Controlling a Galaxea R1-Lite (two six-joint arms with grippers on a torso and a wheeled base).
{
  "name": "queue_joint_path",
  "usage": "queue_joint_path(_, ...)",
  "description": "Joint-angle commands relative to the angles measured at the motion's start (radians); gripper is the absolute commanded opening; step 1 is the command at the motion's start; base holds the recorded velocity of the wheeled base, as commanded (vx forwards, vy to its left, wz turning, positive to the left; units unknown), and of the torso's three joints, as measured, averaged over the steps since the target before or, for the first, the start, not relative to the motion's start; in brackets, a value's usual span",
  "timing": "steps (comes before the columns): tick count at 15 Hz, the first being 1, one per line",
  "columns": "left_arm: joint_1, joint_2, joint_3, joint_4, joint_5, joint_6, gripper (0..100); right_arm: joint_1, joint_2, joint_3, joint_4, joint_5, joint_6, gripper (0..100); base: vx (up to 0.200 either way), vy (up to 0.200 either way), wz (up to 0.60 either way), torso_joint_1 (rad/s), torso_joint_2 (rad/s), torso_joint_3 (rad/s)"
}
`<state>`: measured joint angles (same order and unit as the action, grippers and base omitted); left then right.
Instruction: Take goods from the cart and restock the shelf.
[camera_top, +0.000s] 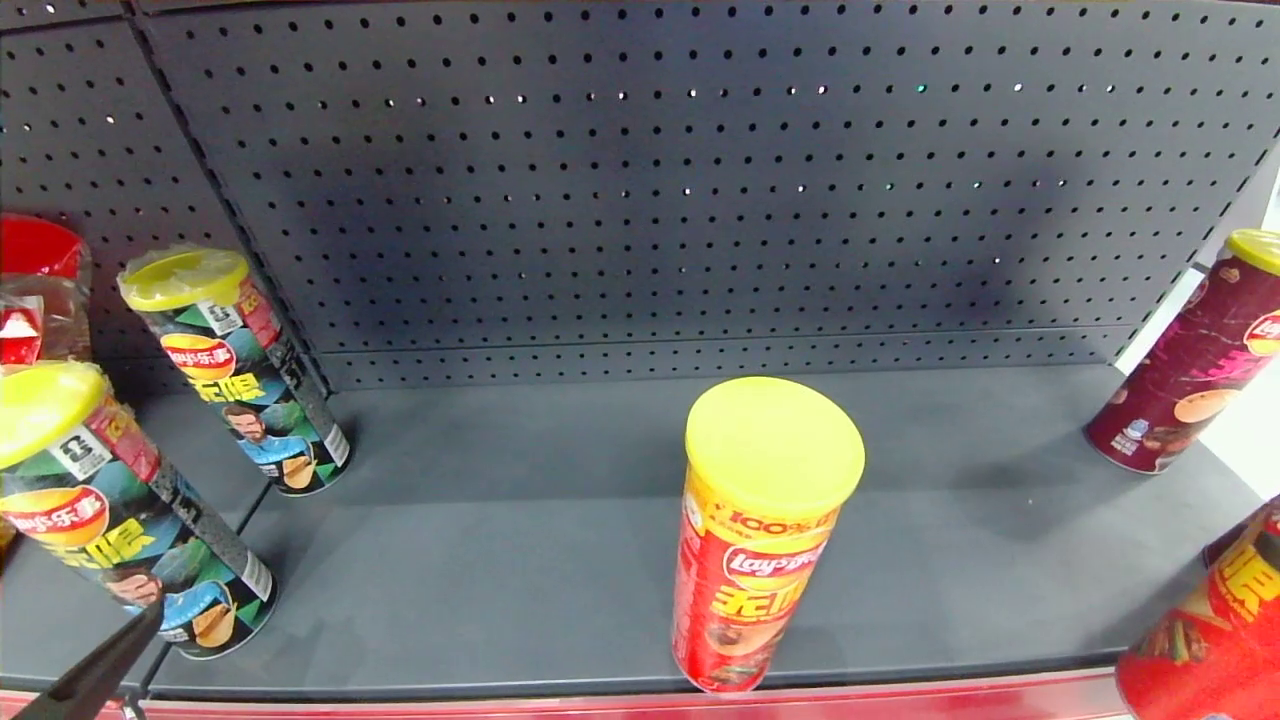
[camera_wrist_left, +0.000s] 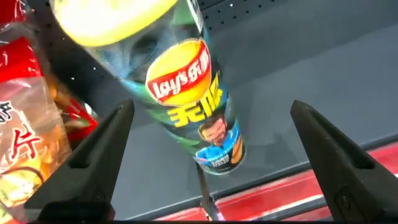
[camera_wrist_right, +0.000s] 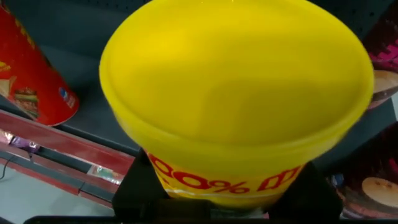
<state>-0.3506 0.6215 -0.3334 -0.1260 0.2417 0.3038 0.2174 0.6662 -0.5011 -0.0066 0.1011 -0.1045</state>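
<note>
**Restock: right arm carrying a can in, left arm free**

Landmark is the centre can (camera_top: 768, 540): red, yellow lid, upright at the front edge of the shelf (camera_top: 520, 520).

- right gripper (camera_wrist_right: 221, 196): fingers pinching the held can (camera_wrist_right: 236, 93), which has a red body and a yellow lid. In the head view the held can (camera_top: 1205, 640) looks to be the one low and to the right of the centre can, over the shelf's front lip. It is not set down yet.
- left gripper (camera_wrist_left: 211, 109): fingers spread wide with nothing between them. It hangs well left of the centre can, just in front of the near teal can (camera_top: 120, 520).
- near teal can: upright at the front edge, left of the centre can. The second teal can (camera_top: 235, 370) stands behind it, nearer the back panel.
- maroon can (camera_top: 1190, 360): right of the centre can and further back, near the shelf's end.

My read is that the step in hand is placing the held can. The bare floor between the centre can and the maroon can looks like the slot.

Next move:
- Bring the can in over the lip.
- Set the base flat on the shelf.
- Release only once it stands.

The cans are tall and narrow, so a nudge to the centre can or a tilted release could topple one.
</note>
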Motion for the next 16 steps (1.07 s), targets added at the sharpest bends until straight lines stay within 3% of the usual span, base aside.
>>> queue_joint_path(1, -0.002, -0.031, 0.014, 0.002, -0.024, 0.0, 100, 0.003, 0.044, -0.013, -0.024, 0.002, 0.0, 0, 0.0, 0.0, 0.0, 0.0, 0.0, 0.0)
queue_joint_path(2, -0.004, -0.043, 0.022, 0.002, -0.056, 0.0, 100, 0.003, 0.058, -0.016, -0.047, 0.003, 0.0, 0, 0.0, 0.0, 0.0, 0.0, 0.0, 0.0)
queue_joint_path(3, -0.004, -0.055, 0.03, 0.012, -0.144, 0.0, 100, 0.016, 0.075, -0.025, -0.052, 0.046, 0.0, 0, 0.0, 0.0, 0.0, 0.0, 0.0, 0.0)
queue_joint_path(5, -0.004, -0.069, 0.031, 0.049, -0.216, -0.009, 100, 0.026, 0.092, -0.027, -0.053, 0.088, 0.002, 0, 0.0, 0.0, 0.0, 0.0, 0.0, 0.0)
queue_joint_path(6, -0.004, -0.08, 0.03, 0.089, -0.286, -0.045, 100, 0.046, 0.115, -0.037, -0.056, 0.111, 0.0, 0, 0.0, 0.0, 0.0, 0.0, 0.0, 0.0)
queue_joint_path(7, -0.004, -0.083, 0.03, 0.098, -0.308, -0.065, 100, 0.056, 0.119, -0.043, -0.056, 0.118, 0.002, 0, 0.0, 0.0, 0.0, 0.0, 0.0, 0.0)
queue_joint_path(8, -0.004, -0.085, 0.033, 0.108, -0.39, -0.134, 100, 0.077, 0.162, -0.073, -0.058, 0.127, 0.002, 0, 0.0, 0.0, 0.0, 0.0, 0.0, 0.0)
queue_joint_path(15, -0.001, -0.068, 0.036, 0.124, -0.369, -0.135, 100, 0.08, 0.392, -0.263, -0.073, 0.129, 0.011, 0, 0.0, 0.0, 0.0, 0.0, 0.0, 0.0)
queue_joint_path(16, -0.002, -0.069, 0.039, 0.132, -0.369, -0.135, 100, 0.08, 0.463, -0.266, -0.148, 0.146, 0.014, 0, 0.0, 0.0, 0.0, 0.0, 0.0, 0.0)
